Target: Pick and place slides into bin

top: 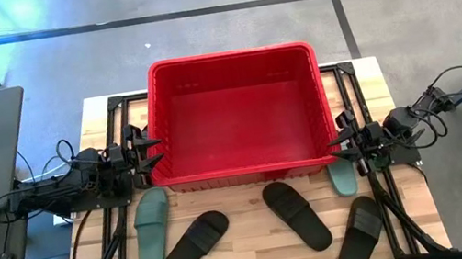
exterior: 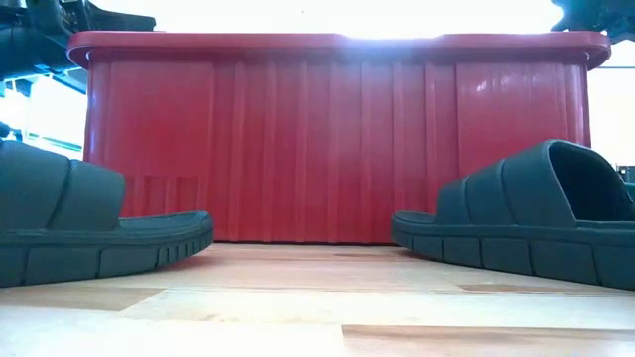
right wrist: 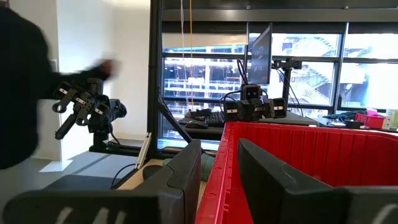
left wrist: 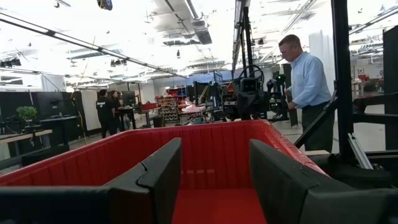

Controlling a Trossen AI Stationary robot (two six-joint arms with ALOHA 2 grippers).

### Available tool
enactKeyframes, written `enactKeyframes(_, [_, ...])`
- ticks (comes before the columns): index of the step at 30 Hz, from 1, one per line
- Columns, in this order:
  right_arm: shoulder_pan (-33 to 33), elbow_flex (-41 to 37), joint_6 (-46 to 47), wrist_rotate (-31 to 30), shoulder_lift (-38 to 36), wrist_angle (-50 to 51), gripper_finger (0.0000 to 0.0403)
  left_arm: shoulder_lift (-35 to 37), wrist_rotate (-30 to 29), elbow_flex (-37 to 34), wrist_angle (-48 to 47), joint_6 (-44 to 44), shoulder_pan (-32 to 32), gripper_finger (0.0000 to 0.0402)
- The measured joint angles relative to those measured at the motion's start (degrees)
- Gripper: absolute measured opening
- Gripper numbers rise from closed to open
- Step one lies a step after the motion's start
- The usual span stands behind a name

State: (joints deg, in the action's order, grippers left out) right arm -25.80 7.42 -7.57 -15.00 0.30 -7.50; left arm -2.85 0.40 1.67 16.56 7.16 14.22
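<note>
High view showed the left gripper (top: 153, 151) and right gripper (top: 342, 142) partly open, holding nothing, at the red bin's (top: 229, 57) left and right walls. Five slides (top: 195, 244) lay in front, long axes mostly angled toward the bin. One green slide (top: 342, 177) lay partly hidden under the right gripper.

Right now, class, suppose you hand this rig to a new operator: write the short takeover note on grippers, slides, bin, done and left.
Left gripper: open, empty, at the left wall of the bin.
Right gripper: open, empty, at the bin's right wall.
Bin: nothing in it.
Slides, all on the table in front of the bin: left green slide, left black slide, middle black slide, right black slide, right green slide partly under the right gripper.
Done: none binned. Left: all five visible slides.
</note>
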Motion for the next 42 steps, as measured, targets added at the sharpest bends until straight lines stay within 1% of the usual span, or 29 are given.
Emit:
enactKeyframes(8, [0.0, 0.0, 0.0, 0.0, 0.0, 0.0, 0.0099, 0.0, 0.0, 0.0, 0.0, 0.0, 0.0, 0.0172])
enactKeyframes(12, [0.0, 0.0, -2.8, -1.6, 0.0, -1.4, 0.0099, 0.0, 0.0, 0.0, 0.0, 0.0, 0.0, 0.0172])
enactKeyframes(16, [0.0, 0.0, 0.3, -0.9, 0.0, -5.6, 0.0099, 0.0, -0.6, 0.0, 0.4, 0.1, 0.0, 0.0172])
enactKeyframes(18, [0.0, 0.0, 3.3, 0.5, 0.0, -10.0, 0.0099, 0.0, -0.9, -0.1, 1.4, 0.6, 0.0, 0.0172])
enactKeyframes(20, [0.0, 0.0, 6.1, 3.5, 0.0, -14.2, 0.0099, 0.0, -0.6, -0.2, 2.3, -0.7, 0.0, 0.0172])
enactKeyframes(23, [0.0, 0.4, 8.1, 8.4, 0.1, -19.2, 0.0099, -0.1, 2.1, 1.1, 3.5, -5.0, 0.0, 0.0172])
enactKeyframes(25, [0.0, 2.4, 9.1, 9.5, 0.9, -18.7, 0.0099, -0.1, 4.4, 3.5, 3.6, -5.2, 0.0, 0.0172])
enactKeyframes(27, [0.0, 5.9, 9.1, 9.5, 2.6, -16.1, 0.0099, -0.2, 7.6, 7.3, 3.4, -2.6, 0.0, 0.0172])
enactKeyframes(29, [0.0, 11.1, 8.5, 9.4, 5.9, -12.3, 0.0099, -0.6, 9.4, 12.9, 0.0, 0.3, 0.0, 0.0172])
enactKeyframes(30, [0.0, 14.3, 7.6, 9.2, 8.0, -10.0, 0.0099, -1.0, 9.5, 16.1, -2.7, 1.6, 0.0, 0.0172])
enactKeyframes(33, [0.0, 26.0, 6.4, 9.2, 16.1, -1.9, 0.0099, -4.0, 9.2, 28.3, -14.7, 6.1, 0.0, 0.0172])
enactKeyframes(35, [0.0, 34.8, 5.9, 9.3, 22.7, 4.4, 0.0099, -7.4, 8.9, 36.7, -23.2, 8.8, 0.0, 0.0172])
enactKeyframes(38, [0.0, 48.1, 4.8, 9.9, 32.7, 13.9, 0.0099, -13.7, 9.2, 48.8, -31.8, 12.5, 0.0, 0.0172])
enactKeyframes(40, [0.0, 56.4, 5.1, 11.9, 38.9, 19.3, 0.0099, -18.3, 9.9, 55.8, -34.7, 13.5, 0.0, 0.0172])
enactKeyframes(42, [0.0, 63.8, 7.1, 13.9, 44.4, 23.1, 0.0099, -22.8, 11.0, 61.9, -35.2, 13.6, 0.0, 0.0172])
